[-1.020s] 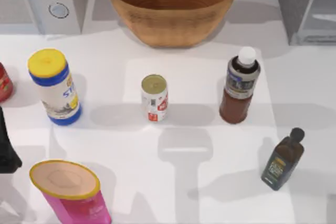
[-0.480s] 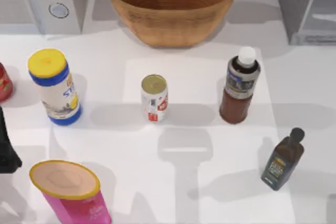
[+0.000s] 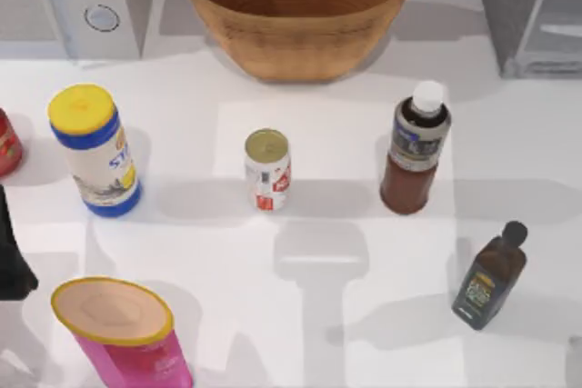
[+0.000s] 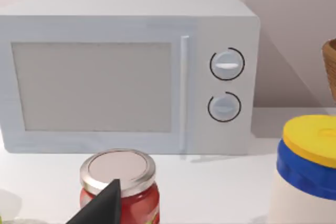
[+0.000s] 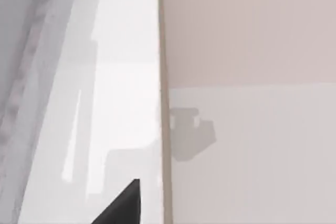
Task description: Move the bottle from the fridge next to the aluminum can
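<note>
— Where do we stand with the bottle [image 3: 416,149]?

— It stands upright on the table [image 3: 346,315], out of the fridge [image 3: 532,6], level with the aluminum can [image 3: 268,170] and beside it, toward the table's right side. So we judge the move done.

— And our claws?

— Our left gripper [image 3: 11,252] sits at the table's left edge, with the red jar [image 4: 119,187] just ahead of it, the microwave [image 4: 126,72] beyond that, and the yellow-lidded canister [image 3: 94,147] off to one side. The bottle is far across from it. Whether its fingers are apart or together, we cannot tell. Our right gripper [image 5: 123,205] shows a dark tip against a pale panel and wall; again we cannot tell its state.

— Next move?

— We think the right arm should only draw back to rest, leaving the bottle where it stands.
</note>
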Controlling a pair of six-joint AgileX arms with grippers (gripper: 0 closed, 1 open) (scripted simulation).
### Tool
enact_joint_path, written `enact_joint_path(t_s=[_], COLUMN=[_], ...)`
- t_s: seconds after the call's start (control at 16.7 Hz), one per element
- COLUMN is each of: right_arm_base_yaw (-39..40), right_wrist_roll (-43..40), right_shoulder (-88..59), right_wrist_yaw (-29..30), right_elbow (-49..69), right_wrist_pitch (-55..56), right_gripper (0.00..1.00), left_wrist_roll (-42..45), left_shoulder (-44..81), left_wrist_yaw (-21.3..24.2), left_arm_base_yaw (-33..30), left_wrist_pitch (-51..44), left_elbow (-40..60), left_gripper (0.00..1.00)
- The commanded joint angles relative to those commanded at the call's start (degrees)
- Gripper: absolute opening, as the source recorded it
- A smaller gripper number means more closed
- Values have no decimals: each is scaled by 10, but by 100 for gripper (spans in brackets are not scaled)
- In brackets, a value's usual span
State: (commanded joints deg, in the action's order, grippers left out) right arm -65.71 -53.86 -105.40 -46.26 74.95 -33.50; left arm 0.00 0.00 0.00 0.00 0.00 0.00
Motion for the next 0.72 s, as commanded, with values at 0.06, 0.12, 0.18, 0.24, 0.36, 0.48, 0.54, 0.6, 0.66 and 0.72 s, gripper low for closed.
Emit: enact_joint_path(t_s=[0.06, 0.12, 0.18, 0.24, 0.36, 0.48, 0.54, 0.6, 0.66, 0.72], right_arm_base_yaw=[27, 52, 75, 93, 118, 124, 124, 124, 118, 119], right_wrist_roll=[42, 79, 110, 134, 165, 172, 172, 172, 170, 171], right_shoulder=[0, 1, 1, 2, 4, 4, 4, 4, 7, 7], right_wrist_yaw=[6, 12, 17, 21, 26, 28, 28, 28, 26, 28], right_elbow=[-1, -2, -2, -3, -4, -4, -4, -4, -9, -9], right_wrist_pitch=[38, 72, 102, 126, 156, 162, 162, 162, 164, 165], right_gripper=[100, 100, 100, 100, 100, 100, 100, 100, 100, 100], left_wrist_roll=[0, 0, 0, 0, 0, 0, 0, 0, 0, 0], left_shoulder=[0, 0, 0, 0, 0, 0, 0, 0, 0, 0], left_wrist_yaw=[0, 0, 0, 0, 0, 0, 0, 0, 0, 0], left_arm_base_yaw=[0, 0, 0, 0, 0, 0, 0, 0, 0, 0], left_wrist_pitch=[0, 0, 0, 0, 0, 0, 0, 0, 0, 0], left_elbow=[0, 0, 0, 0, 0, 0, 0, 0, 0, 0], left_gripper=[100, 100, 100, 100, 100, 100, 100, 100, 100, 100])
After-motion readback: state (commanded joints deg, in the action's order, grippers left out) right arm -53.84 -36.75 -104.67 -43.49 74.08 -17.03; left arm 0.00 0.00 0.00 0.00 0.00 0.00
